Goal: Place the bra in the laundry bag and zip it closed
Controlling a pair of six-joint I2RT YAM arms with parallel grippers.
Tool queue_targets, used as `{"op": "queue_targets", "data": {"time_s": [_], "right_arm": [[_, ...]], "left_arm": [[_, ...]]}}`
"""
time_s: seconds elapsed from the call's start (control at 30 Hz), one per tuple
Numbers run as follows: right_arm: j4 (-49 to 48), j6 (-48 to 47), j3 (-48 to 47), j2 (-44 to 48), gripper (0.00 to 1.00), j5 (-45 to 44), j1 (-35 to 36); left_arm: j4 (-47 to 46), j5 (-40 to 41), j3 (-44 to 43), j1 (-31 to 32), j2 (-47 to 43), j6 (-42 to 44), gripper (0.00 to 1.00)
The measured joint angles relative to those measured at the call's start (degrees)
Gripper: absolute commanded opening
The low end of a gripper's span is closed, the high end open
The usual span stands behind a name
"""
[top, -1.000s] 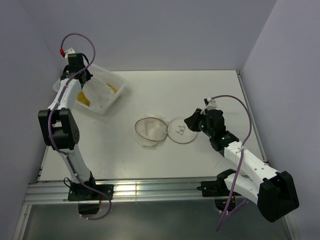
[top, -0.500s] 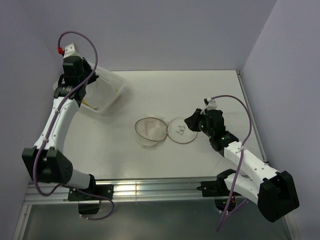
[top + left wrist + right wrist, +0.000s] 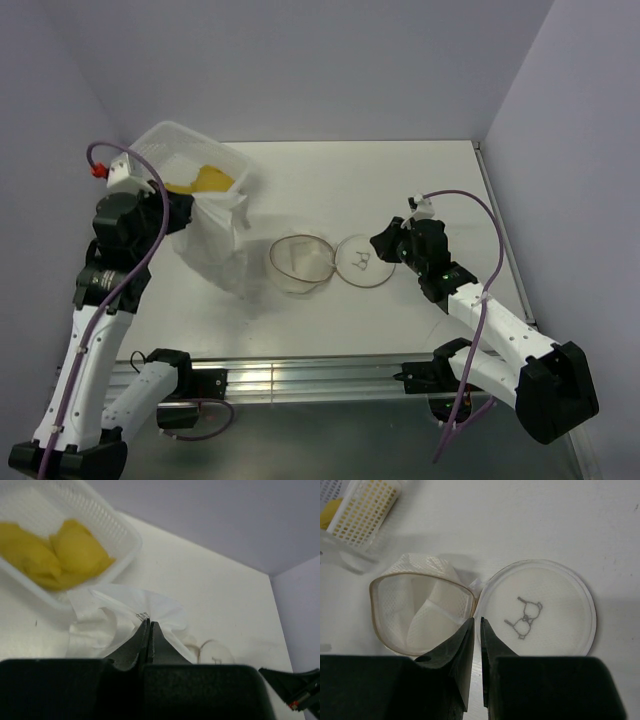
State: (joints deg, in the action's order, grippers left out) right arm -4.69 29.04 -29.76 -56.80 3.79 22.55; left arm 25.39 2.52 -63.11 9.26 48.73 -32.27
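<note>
A white bra hangs from my left gripper, which is shut on its top edge near a small label. Its lower part hangs above the table left of the laundry bag. The bag lies open, with white mesh and a tan hoop rim. Its round flap lid, with the small black mark, lies flat to the right. My right gripper hovers by the lid's far right edge. Its jaws are a narrow slit apart with only table showing between them.
A white perforated basket sits tilted at the back left, right behind the hanging bra. It holds a yellow garment. The side walls stand close on the left and right.
My left arm has swung back toward the near side and pulled the white bra up out of the basket. The basket has stayed in place. The right arm has stayed put.
</note>
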Motion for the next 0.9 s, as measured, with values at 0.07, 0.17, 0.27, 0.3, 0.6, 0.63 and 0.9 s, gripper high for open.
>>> {"op": "queue_targets", "data": {"time_s": [0.07, 0.17, 0.27, 0.3, 0.6, 0.63, 0.9], "right_arm": [[0.0, -0.1, 0.0, 0.0, 0.17, -0.1, 0.1], [0.0, -0.3, -0.1, -0.4, 0.18, -0.1, 0.5], [0.0, -1.3, -0.9, -2.2, 0.21, 0.4, 2.6], [0.1, -2.0, -1.6, -3.2, 0.22, 0.5, 4.2], [2.2, -6.3, -14.3, -13.7, 0.37, -1.5, 25.4], [2.2, -6.4, -15.8, -15.6, 0.39, -1.6, 27.0], [4.8, -3.8, -36.6, -37.1, 0.59, -4.9, 37.4]], "left_arm": [[2.2, -1.2, 6.2, 0.0, -3.6, -1.6, 0.00], [4.9, -1.7, 13.6, 0.1, -7.2, -4.1, 0.26], [8.2, -1.9, 18.4, 0.1, -9.7, -6.0, 0.73], [9.1, -2.1, 18.6, 0.1, -10.2, -6.5, 0.76], [8.1, -2.3, 10.3, 0.1, -11.1, -3.5, 0.72], [7.4, -2.3, 9.3, 0.1, -11.5, -2.7, 0.71], [1.2, -2.8, 8.3, 0.3, -18.6, 2.4, 0.69]]}}
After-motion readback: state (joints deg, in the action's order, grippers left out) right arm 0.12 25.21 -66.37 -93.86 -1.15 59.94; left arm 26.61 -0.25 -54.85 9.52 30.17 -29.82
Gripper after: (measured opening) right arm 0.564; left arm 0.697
